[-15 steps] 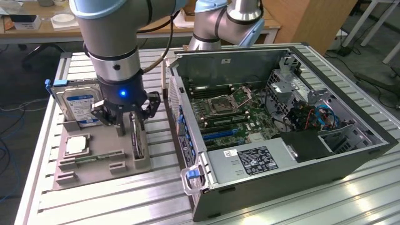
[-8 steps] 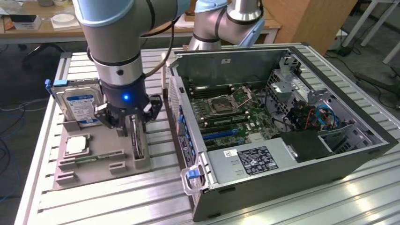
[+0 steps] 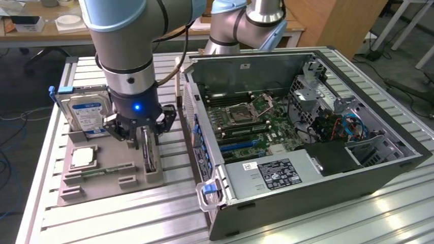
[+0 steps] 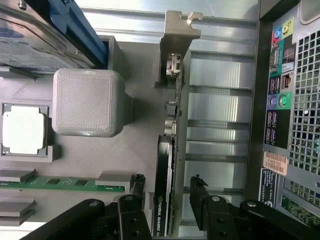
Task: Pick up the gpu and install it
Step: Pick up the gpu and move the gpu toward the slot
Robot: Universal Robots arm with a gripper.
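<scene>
Jaws gape wide astride the gpu (image 4: 167, 170), one on each side, clear of it. It stands on edge in the grey tray (image 4: 100, 155): thin card, black fan shroud with Nvidia lettering, silver bracket at the end away from the jaws.

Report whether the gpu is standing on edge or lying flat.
The gpu stands on edge: the wrist view looks down its thin edge, slotted in the gray holder, with the open gripper straddling it.

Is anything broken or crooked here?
Nothing stands out. The gpu stands straight on its edge in the grey holder, with the open pincer straddling it. The computer case lies open on its side, and nothing looks spilled or broken.
</scene>
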